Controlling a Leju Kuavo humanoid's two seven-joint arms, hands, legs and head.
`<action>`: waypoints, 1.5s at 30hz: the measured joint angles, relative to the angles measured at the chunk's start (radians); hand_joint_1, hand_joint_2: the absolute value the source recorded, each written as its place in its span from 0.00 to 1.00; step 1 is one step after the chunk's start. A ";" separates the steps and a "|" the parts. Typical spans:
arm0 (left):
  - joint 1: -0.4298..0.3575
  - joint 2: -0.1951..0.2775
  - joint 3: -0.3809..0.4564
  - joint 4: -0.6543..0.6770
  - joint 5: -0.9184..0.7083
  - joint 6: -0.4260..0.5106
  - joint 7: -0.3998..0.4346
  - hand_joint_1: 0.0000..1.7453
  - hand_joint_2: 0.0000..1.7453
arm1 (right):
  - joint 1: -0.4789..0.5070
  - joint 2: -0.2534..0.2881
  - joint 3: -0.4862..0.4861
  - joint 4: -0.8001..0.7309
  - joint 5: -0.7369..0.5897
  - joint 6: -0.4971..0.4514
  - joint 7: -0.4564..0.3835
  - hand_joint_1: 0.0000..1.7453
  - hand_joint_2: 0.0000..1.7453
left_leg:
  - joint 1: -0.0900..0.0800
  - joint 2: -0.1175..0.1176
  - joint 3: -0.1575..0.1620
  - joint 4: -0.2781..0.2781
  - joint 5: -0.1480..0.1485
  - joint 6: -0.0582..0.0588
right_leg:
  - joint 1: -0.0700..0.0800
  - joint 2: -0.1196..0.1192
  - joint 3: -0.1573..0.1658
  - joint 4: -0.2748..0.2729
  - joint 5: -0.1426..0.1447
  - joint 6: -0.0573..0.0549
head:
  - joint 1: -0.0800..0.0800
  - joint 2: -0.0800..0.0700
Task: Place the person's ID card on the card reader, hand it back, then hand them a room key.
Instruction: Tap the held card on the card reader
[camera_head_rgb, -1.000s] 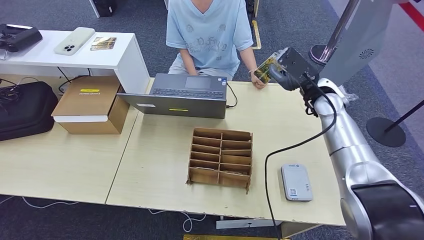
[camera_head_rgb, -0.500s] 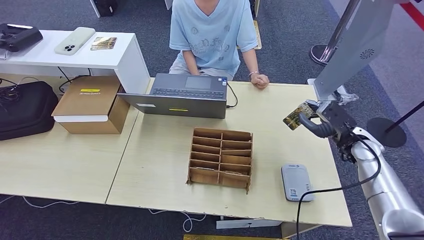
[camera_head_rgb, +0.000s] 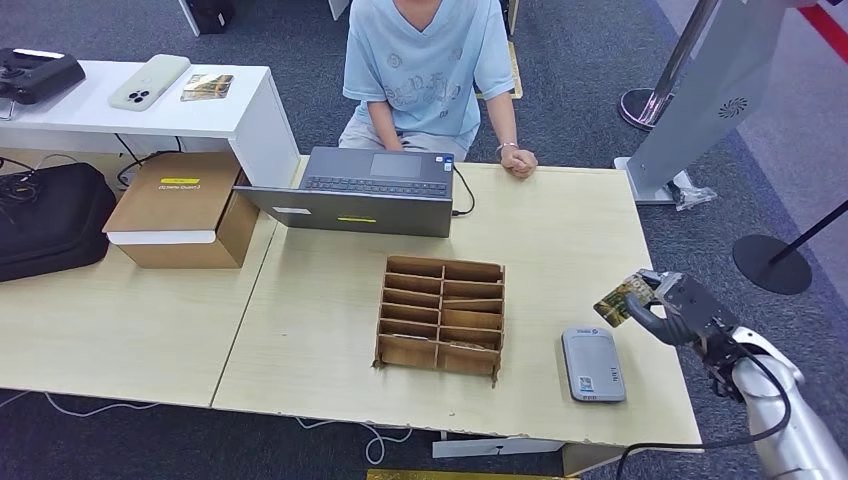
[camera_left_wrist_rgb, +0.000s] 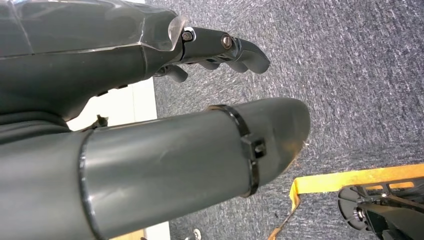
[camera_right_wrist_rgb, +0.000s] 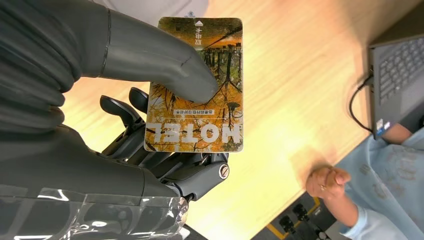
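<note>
Right hand (camera_head_rgb: 672, 312) pinched the hotel card (camera_head_rgb: 622, 300) between thumb and fingers, above the table's right edge | card reader (camera_head_rgb: 592, 364) near front-right corner, bare | step: carrying card to reader | next: lower card flat onto it

The card (camera_right_wrist_rgb: 195, 87) pinched in the right hand (camera_right_wrist_rgb: 150, 125) bears the word "HOTEL" in large white capitals, seen upside down in the right wrist view. Smaller print on the card, just beside that word, is too small to read.
</note>
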 joint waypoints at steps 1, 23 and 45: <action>0.000 0.000 0.000 0.000 -0.001 0.000 0.000 0.00 0.00 | 0.006 0.000 0.000 -0.001 0.010 0.000 0.001 1.00 1.00 | 0.000 0.000 0.000 0.000 0.000 0.000 | 0.000 0.000 0.000 0.000 0.000 0.000 | 0.000 0.000; -0.004 0.000 0.003 0.000 -0.004 -0.004 0.002 0.00 0.00 | -0.002 0.059 0.038 0.055 0.110 -0.008 0.011 1.00 1.00 | 0.000 0.000 0.000 0.000 0.000 0.000 | 0.000 0.000 0.000 0.000 0.000 0.000 | 0.000 0.000; -0.007 0.000 0.006 0.000 -0.014 -0.002 0.000 0.00 0.00 | -0.054 0.096 0.078 0.163 0.142 -0.039 0.033 1.00 1.00 | 0.000 0.000 0.000 0.000 0.000 0.000 | 0.000 0.000 0.000 0.000 0.000 0.000 | 0.000 0.000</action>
